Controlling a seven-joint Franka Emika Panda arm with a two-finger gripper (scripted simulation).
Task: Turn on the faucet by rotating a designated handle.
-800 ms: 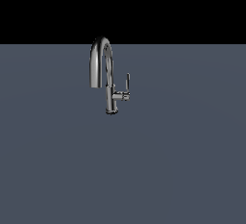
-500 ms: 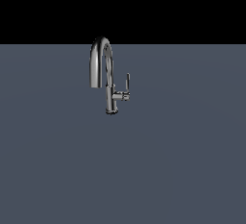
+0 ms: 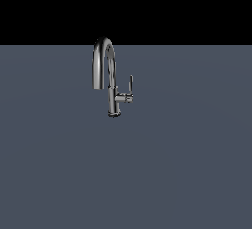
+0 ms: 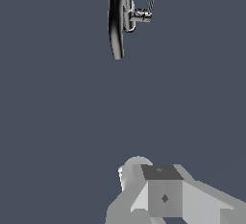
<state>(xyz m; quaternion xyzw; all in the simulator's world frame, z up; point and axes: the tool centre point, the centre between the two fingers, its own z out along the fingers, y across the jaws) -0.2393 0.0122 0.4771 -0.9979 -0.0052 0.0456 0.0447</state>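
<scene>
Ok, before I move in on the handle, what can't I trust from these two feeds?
- Gripper: absent from the exterior view; the wrist view shows only blocky grey parts cut by the edge, so open or shut is unclear.
- Faucet: top cropped in the wrist view.
- Handle: too small to judge its rotation.

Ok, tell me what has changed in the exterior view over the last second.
Nothing visibly changed. The faucet stands in the same spot and its handle still points upward. No arm appears in the exterior view; the wrist view shows the gripper well short of the faucet.
</scene>
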